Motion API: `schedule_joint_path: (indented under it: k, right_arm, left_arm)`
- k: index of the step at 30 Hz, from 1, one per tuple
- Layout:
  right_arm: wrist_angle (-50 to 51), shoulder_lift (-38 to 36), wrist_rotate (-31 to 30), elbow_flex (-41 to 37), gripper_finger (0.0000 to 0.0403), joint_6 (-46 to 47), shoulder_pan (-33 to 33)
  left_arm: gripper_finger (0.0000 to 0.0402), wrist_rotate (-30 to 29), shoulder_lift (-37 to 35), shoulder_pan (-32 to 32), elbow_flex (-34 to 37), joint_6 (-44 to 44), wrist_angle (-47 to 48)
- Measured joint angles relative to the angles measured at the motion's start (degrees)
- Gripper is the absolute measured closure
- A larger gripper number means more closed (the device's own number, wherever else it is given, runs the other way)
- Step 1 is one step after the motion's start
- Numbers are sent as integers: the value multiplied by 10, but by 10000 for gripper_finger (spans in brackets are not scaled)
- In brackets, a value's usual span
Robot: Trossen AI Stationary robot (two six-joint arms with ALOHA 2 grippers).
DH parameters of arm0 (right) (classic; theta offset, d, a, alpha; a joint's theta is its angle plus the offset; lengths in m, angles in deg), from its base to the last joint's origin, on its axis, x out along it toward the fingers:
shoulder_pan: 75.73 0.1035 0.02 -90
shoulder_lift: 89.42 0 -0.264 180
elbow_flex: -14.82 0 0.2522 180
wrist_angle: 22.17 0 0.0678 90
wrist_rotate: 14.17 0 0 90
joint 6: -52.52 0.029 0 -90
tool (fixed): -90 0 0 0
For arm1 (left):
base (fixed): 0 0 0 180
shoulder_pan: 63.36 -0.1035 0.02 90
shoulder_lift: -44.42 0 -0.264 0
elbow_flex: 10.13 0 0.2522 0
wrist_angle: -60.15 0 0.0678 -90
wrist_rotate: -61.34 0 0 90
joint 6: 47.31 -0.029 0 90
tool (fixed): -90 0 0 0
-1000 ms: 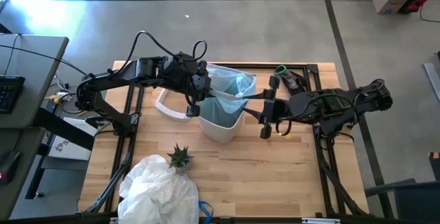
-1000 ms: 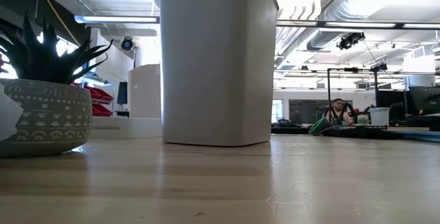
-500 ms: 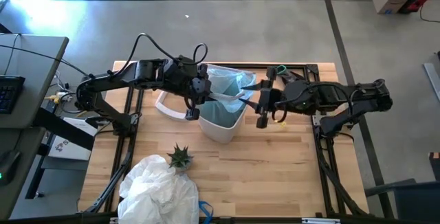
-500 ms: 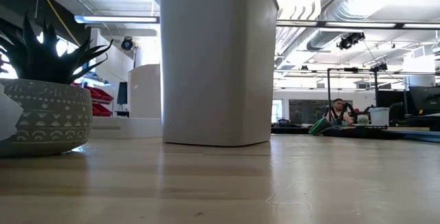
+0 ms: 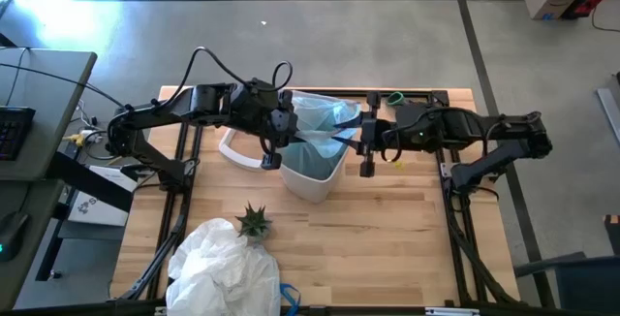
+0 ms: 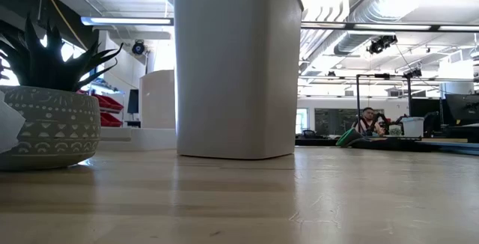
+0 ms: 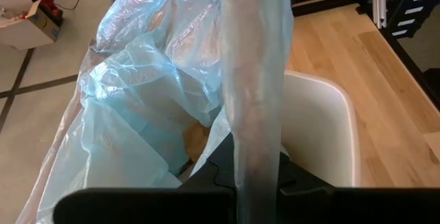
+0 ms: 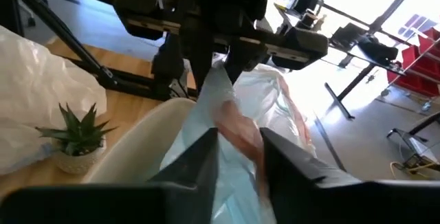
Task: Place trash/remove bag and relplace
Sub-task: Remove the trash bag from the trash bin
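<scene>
The white bin (image 5: 315,173) stands upright on the table's far middle, its base (image 6: 236,150) on the wood. The light-blue bag (image 5: 322,120) sits in it, its top pulled up above the rim. Brown trash (image 7: 196,138) shows through the bag inside the bin. My left gripper (image 5: 280,140) is at the bin's left rim, shut on the bag. My right gripper (image 5: 361,142) is at the bin's right side, with a fold of the bag (image 8: 240,138) between its fingers. Neither gripper shows in the low view. My left gripper pinches a gathered strip of the bag's top edge (image 7: 253,135) between its two fingers, coming from the table's left and slanting down. The strip is drawn taut, and the rest of the bag hangs into the bin. My right gripper has a bunched fold of the bag's top (image 8: 239,133) between its two fingers (image 8: 206,157), coming nearly level from the table's right. The fold fills the gap between them. The bag's lower part stays in the bin.
A small potted plant (image 5: 254,221) and a heap of white plastic (image 5: 225,268) lie at the near left. A white frame (image 5: 235,151) lies left of the bin. A green thing (image 5: 395,97) sits at the far right. A person (image 6: 367,120) sits far behind the table.
My right gripper has moved a little, mostly toward the far edge, staying at the bin's right side by the bag's raised top. The bin and the left gripper have stayed where they were.
</scene>
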Motion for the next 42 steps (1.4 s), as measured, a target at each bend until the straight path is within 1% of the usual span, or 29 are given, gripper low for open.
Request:
schedule_joint_path:
  k: [2, 4, 6, 9, 11, 15, 17, 20, 22, 27, 31, 34, 37, 42]
  right_arm:
    - [1, 0, 1, 0, 340, -7, -2]
    - [3, 0, -12, 0, 378, -14, -1]
    - [5, -1, -20, 0, 395, -15, -1]
    - [5, -2, -38, 0, 391, -15, -1]
    - [2, -2, -48, 0, 396, -17, 1]
    - [-32, -2, -87, 0, 401, -30, 7]
    - [-50, -2, -119, 0, 401, -44, 11]
    - [-80, -3, -184, 0, 402, -71, 16]
    - [-90, -3, -213, 0, 402, -85, 19]
    - [-96, -3, -234, 0, 403, -88, 19]
    - [-88, -3, -233, 0, 403, -87, 19]
    - [-86, 1, -227, 0, 403, -86, 13]
    - [-91, 15, -227, 0, 403, -87, 0]
    - [-125, 41, -252, 0, 403, -112, -23]
  left_arm:
    - [401, 0, 0, 0, 0, 0, 0]
    - [401, 0, 0, 0, 0, 0, 1]
    - [401, -1, 0, 0, 0, 0, 4]
    - [401, -1, 0, 0, 0, 0, 4]
    - [401, -1, 0, 0, 0, 0, 4]
    - [401, -1, 0, 2, 0, 1, 3]
    - [401, -1, 0, 6, 0, 2, 4]
    - [401, -1, 0, 15, 0, 2, 4]
    - [401, -1, 0, 23, 0, 2, 4]
    - [401, 5, 0, 46, 0, 3, -1]
    - [402, 8, 0, 71, 0, 2, -18]
    - [402, 28, 0, 88, 0, -6, -38]
    - [401, 41, 0, 102, 0, -9, -62]
    - [402, 47, 0, 121, 0, -15, -73]
